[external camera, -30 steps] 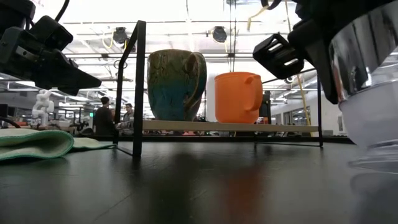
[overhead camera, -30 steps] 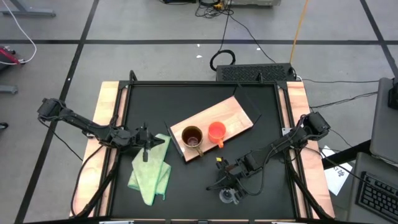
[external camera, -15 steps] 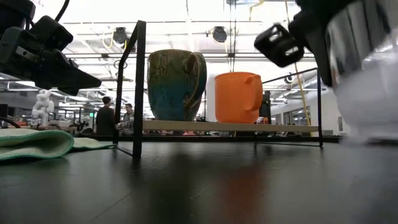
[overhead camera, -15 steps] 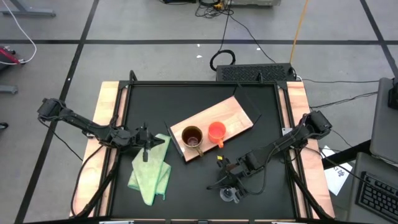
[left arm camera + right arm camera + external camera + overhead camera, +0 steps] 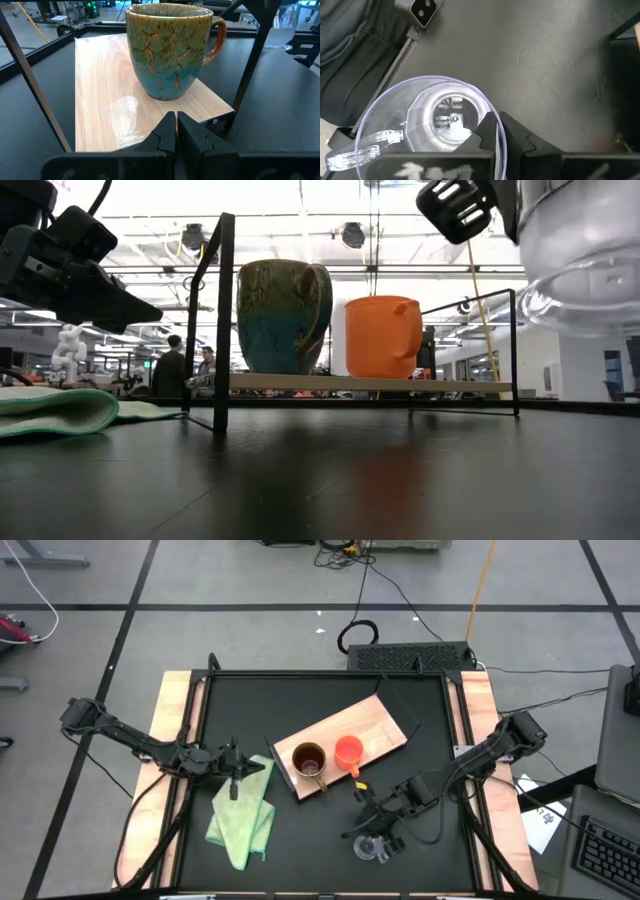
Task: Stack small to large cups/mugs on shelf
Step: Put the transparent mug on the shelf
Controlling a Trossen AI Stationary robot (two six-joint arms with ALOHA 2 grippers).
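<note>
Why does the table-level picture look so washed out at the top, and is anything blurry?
Low view: bright ceiling lights behind the brown mug and orange mug wash out the background; the glass cup, very near the lens, looks soft. Left wrist view: glare patch on the shelf.

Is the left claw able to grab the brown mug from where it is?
Probably yes. The left claw faces the brown mug with only bare shelf between them, though its fingers are shut.

Both arms are slim, dark and jointed, with black cables along their links. The left hand (image 5: 176, 131) has blocky matte-black fingers. The right hand (image 5: 498, 131) has matching angular black fingers.
</note>
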